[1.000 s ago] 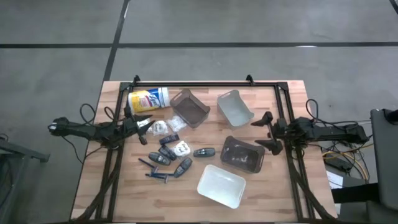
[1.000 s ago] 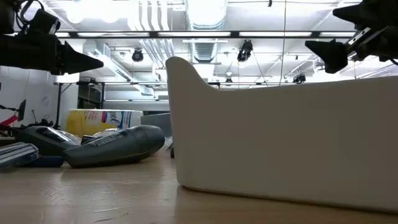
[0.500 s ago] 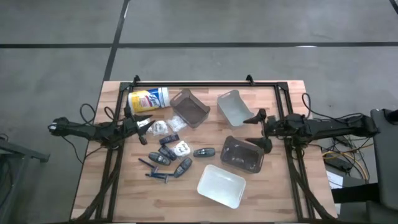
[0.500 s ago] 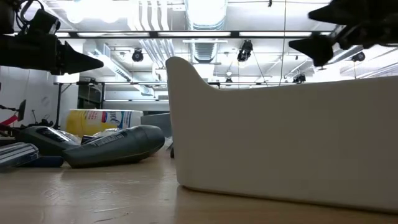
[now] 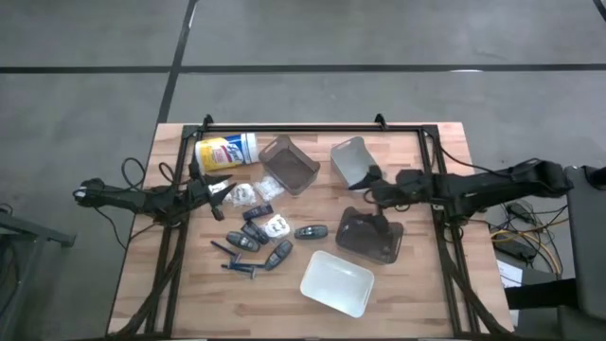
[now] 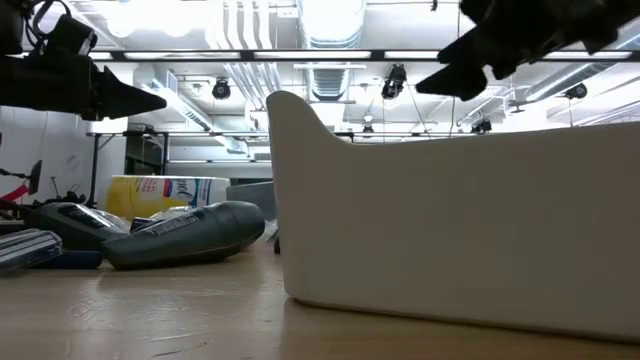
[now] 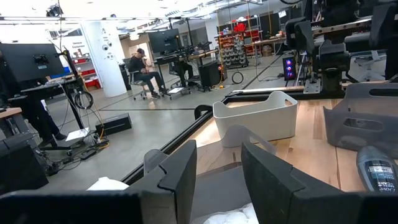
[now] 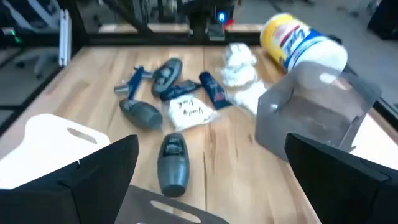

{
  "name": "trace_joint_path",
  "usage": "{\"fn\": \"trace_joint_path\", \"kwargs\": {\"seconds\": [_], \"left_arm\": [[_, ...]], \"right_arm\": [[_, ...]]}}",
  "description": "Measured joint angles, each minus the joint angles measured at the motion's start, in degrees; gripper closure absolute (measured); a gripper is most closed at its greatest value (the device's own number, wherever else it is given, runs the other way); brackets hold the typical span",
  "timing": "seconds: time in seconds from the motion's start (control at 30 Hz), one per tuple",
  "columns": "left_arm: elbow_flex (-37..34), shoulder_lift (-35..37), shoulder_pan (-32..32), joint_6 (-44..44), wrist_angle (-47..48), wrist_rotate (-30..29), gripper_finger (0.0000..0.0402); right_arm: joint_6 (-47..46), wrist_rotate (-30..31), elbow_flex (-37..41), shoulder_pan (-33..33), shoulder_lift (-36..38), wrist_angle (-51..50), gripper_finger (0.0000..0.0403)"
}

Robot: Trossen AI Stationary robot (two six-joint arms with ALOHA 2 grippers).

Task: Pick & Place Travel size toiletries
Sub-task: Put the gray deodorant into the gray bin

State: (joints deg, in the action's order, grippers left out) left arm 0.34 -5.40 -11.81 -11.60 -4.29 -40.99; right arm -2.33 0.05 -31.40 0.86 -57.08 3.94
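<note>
The travel size toiletries (image 5: 258, 230) lie in a loose pile on the left half of the table. There are white packets (image 8: 188, 112), dark grey-blue oblong pieces (image 8: 173, 165) and thin blue sticks (image 8: 132, 81). My left gripper (image 5: 225, 189) hovers open at the pile's left edge, above white packets (image 7: 229, 218), touching nothing. My right gripper (image 5: 367, 194) is wide open in the air over the near smoky bin (image 5: 369, 237), pointing toward the pile (image 6: 188, 235). In the right wrist view its fingers (image 8: 93, 180) frame the toiletries from afar.
A large white canister with a yellow label (image 5: 225, 151) lies at the far left. A smoky bin (image 5: 289, 163) and a pale bin (image 5: 356, 163) stand at the far side. A white bin (image 5: 337, 282) stands near the front edge. A black frame (image 5: 294, 128) borders the table.
My right gripper has travelled from the table's right edge toward the left, up to the pale bin's near edge, and now hangs over the near smoky bin. It has stayed open. My left arm and the toiletries have kept still.
</note>
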Motion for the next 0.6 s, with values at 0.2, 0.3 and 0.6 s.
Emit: {"fn": "trace_joint_path", "kwargs": {"seconds": [0.2,0.3,0.6], "left_arm": [[0.0,0.0,0.0,0.0,0.0,0.0,0.0268],[0.0,0.0,0.0,0.0,0.0,0.0,0.0268],[0.0,0.0,0.0,0.0,0.0,0.0,0.0268]], "right_arm": [[3.5,-0.3,-2.8,0.0,-3.2,-1.8,0.0003],[5.6,-0.3,-2.5,0.0,-2.5,-2.0,0.0003],[-0.1,-0.1,-0.2,0.0,0.3,-1.8,0.0003]]}}
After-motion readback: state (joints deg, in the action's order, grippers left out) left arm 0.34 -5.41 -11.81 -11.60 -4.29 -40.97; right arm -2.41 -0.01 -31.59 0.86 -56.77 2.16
